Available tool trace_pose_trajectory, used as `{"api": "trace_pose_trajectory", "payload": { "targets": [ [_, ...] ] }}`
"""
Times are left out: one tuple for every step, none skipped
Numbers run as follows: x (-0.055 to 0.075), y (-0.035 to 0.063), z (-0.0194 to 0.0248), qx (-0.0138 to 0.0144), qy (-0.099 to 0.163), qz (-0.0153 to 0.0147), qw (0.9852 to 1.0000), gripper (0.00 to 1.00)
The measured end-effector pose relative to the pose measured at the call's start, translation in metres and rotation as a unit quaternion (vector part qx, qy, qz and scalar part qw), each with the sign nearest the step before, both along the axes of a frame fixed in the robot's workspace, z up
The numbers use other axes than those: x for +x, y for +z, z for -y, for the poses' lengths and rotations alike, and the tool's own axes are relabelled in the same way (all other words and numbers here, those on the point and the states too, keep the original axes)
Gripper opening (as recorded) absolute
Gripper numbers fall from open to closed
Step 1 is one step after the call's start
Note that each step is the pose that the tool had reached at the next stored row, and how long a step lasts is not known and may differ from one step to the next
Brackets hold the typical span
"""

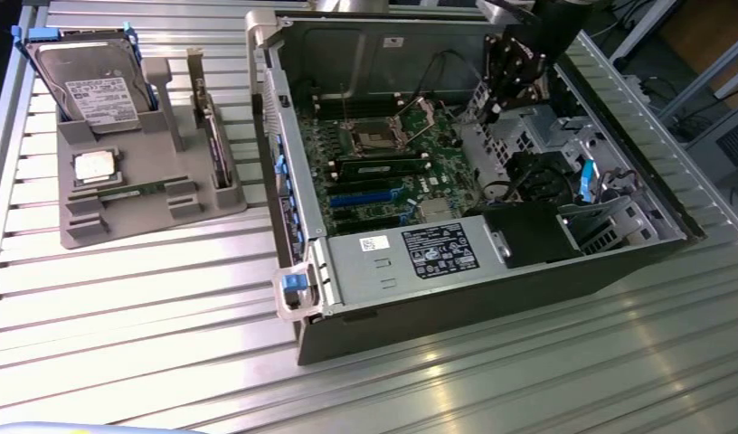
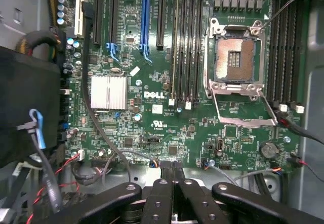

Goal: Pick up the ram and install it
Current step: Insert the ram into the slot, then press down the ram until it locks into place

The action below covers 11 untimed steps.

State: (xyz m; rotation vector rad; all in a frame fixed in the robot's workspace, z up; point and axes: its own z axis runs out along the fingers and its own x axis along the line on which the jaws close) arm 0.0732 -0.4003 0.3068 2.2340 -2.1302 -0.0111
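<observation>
Your black gripper [image 2: 172,176] is closed and empty above the green motherboard [image 2: 167,82]; the green ram stick [image 1: 134,189] lies unpicked in the grey holder tray [image 1: 152,212].

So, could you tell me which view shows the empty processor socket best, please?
The wrist view: the processor socket faces the camera, its contact field bare and its metal frame swung open. In the exterior view the socket is a small dark square on the motherboard.
</observation>
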Motion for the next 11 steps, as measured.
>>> {"api": "trace_pose_trajectory", "payload": {
  "targets": [
    [0.0, 0.0089, 0.0, 0.0004, 0.0, 0.0, 1.0, 0.11],
    [0.0, 0.0115, 0.0, 0.0007, 0.0, 0.0, 1.0, 0.11],
    [0.0, 0.0136, 0.0, 0.0014, 0.0, 0.0, 1.0, 0.11],
    [0.0, 0.0155, 0.0001, 0.0027, 0.0, 0.0, 1.0, 0.11],
    [0.0, 0.0161, 0.0, 0.0033, 0.0, 0.0, 1.0, 0.11],
    [0.0, 0.0161, 0.0, 0.0034, 0.0, 0.0, 1.0, 0.11],
    [0.0, 0.0161, 0.0, 0.0034, 0.0, 0.0, 1.0, 0.11],
    [0.0, 0.0161, 0.0, 0.0034, 0.0, 0.0, 1.0, 0.11],
    [0.0, 0.0161, 0.0, 0.0033, 0.0, 0.0, 1.0, 0.11],
    [0.0, 0.0162, 0.0, 0.0033, 0.0, 0.0, 1.0, 0.11],
    [0.0, 0.0162, 0.0, 0.0033, 0.0, 0.0, 1.0, 0.11]
  ]
}}
